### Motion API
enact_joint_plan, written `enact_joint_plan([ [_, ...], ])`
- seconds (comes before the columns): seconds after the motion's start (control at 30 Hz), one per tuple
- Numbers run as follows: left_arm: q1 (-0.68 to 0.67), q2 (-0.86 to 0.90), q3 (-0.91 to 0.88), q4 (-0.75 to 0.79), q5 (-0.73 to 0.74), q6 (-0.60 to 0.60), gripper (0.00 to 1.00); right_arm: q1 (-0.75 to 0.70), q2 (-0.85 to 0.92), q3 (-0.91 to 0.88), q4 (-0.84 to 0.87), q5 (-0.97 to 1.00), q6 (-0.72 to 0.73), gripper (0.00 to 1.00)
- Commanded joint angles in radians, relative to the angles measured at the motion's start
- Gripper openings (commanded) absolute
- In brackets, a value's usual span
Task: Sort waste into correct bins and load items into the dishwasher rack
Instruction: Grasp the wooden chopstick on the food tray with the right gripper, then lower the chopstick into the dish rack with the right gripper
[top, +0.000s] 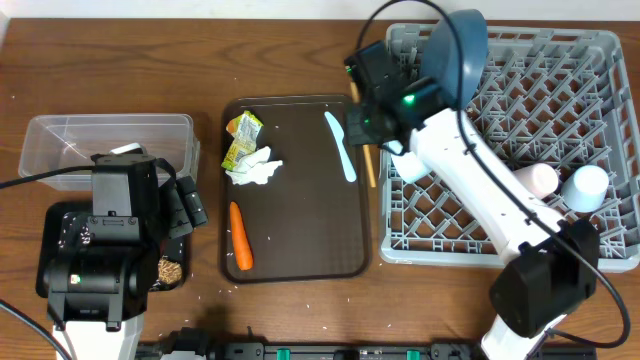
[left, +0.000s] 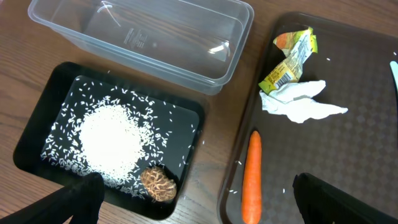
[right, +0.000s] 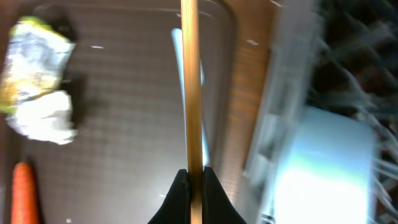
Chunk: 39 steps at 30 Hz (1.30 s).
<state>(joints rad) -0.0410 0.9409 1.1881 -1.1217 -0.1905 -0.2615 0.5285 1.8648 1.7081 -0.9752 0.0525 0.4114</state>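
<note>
On the wrapper (left: 291, 57), a barcode (left: 281, 78)

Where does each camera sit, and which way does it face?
Overhead: fixed above the table, looking down on the serving tray, dishwasher rack, left arm and right arm.
Left wrist: on the left arm, looking down at the black tray and clear box; open left jaws at the bottom.
Right wrist: on the right arm, looking along shut right jaws holding a chopstick.
Shared: both wrists see the carrot.
</note>
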Motion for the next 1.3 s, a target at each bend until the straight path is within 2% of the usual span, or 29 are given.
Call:
enact_joint_plan([
  [0.0,0.002,0.000,0.014,-0.003,-0.016,-0.005,0.98,-0.053,-0.015,0.008,-0.038,-0.017,0.042,0.01],
  [0.4,0.002,0.000,0.014,-0.003,-0.017,-0.005,0.98,-0.105,-0.053,0.008,-0.152,-0.068,0.040,0.01],
  [0.77,0.002,0.000,0.014,-0.003,-0.016,-0.005,0.98,-0.251,-0.305,0.008,-0.300,-0.074,-0.005,0.01],
  [0.97,0.002,0.000,0.014,-0.003,-0.017,-0.005,0.98,-0.293,-0.348,0.007,-0.428,-0.014,-0.049,0.01],
  [1.1,0.002,0.000,0.014,-0.003,-0.017,-0.005,0.98,-0.342,-0.340,-0.029,-0.420,0.048,-0.041,0.01],
  [1.27,0.002,0.000,0.014,-0.003,-0.016,-0.005,0.98,-0.386,-0.318,-0.148,-0.377,-0.008,-0.039,0.01],
])
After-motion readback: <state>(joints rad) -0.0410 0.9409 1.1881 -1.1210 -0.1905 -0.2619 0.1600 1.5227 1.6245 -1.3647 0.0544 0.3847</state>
